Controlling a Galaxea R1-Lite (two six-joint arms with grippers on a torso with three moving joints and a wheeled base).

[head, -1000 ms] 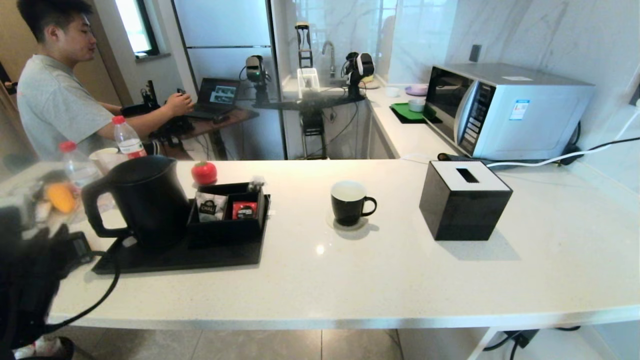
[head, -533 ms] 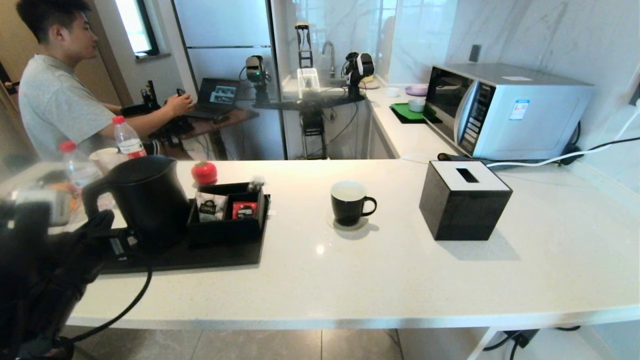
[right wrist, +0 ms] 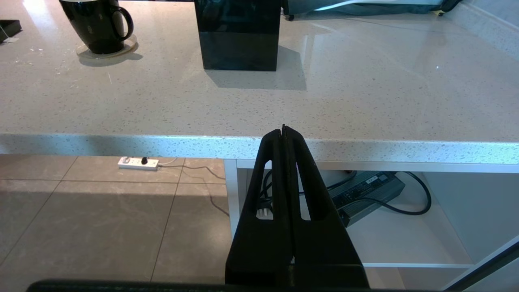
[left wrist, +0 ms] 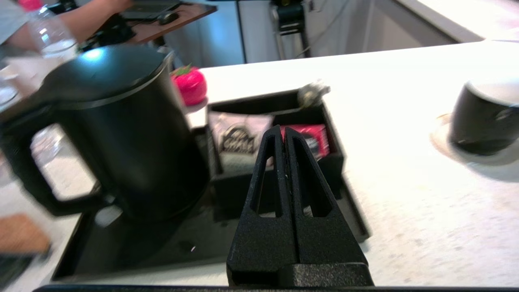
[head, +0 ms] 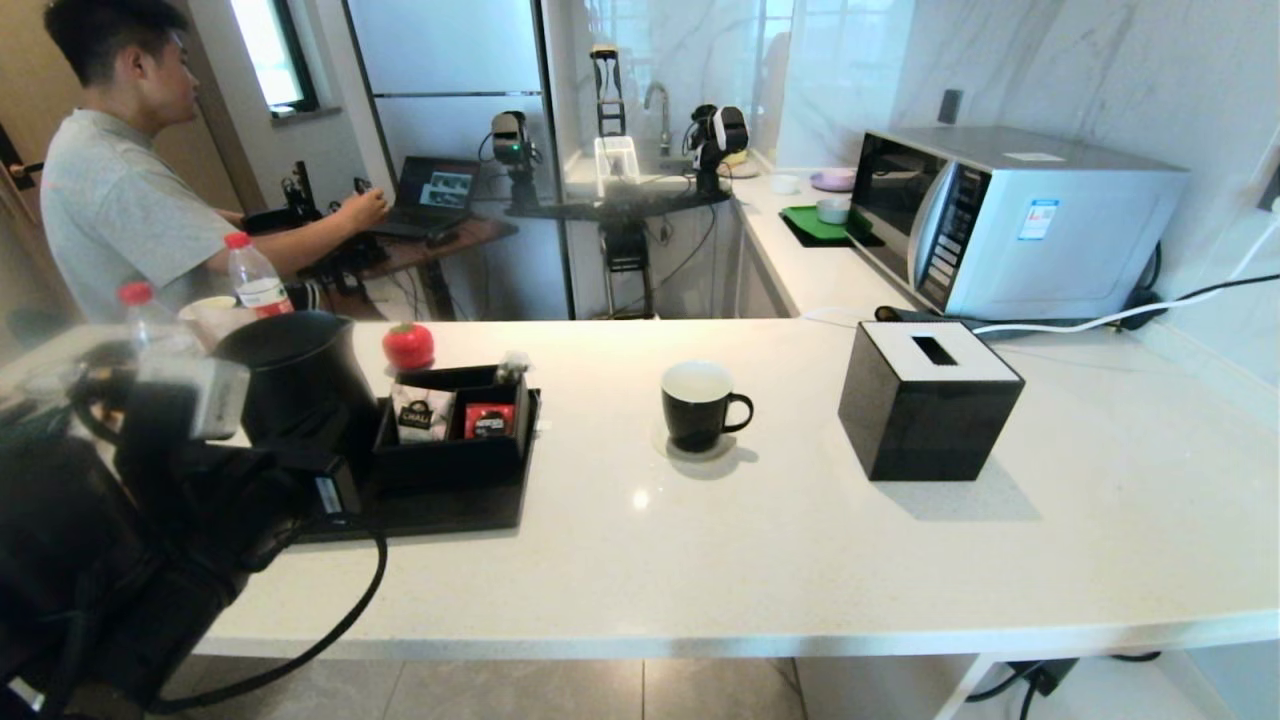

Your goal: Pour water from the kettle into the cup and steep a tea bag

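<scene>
Left gripper [left wrist: 284,132], fingers pressed together, empty; ahead of them a black box [left wrist: 275,121] holding white and red sachets. Kettle [left wrist: 117,134] beside. Right gripper [right wrist: 283,129] closed, below tabletop [right wrist: 259,105].

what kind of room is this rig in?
Likely a kitchen or office pantry doubling as a test lab. Signs: a microwave on the white stone counter, a sink tap behind, and the kettle on a tea tray. A man at a laptop suggests the lab use.

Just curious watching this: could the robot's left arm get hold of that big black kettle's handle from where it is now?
Probably yes: the left gripper, shut, is near the kettle, whose handle faces outward unobstructed. It must open first.
</scene>
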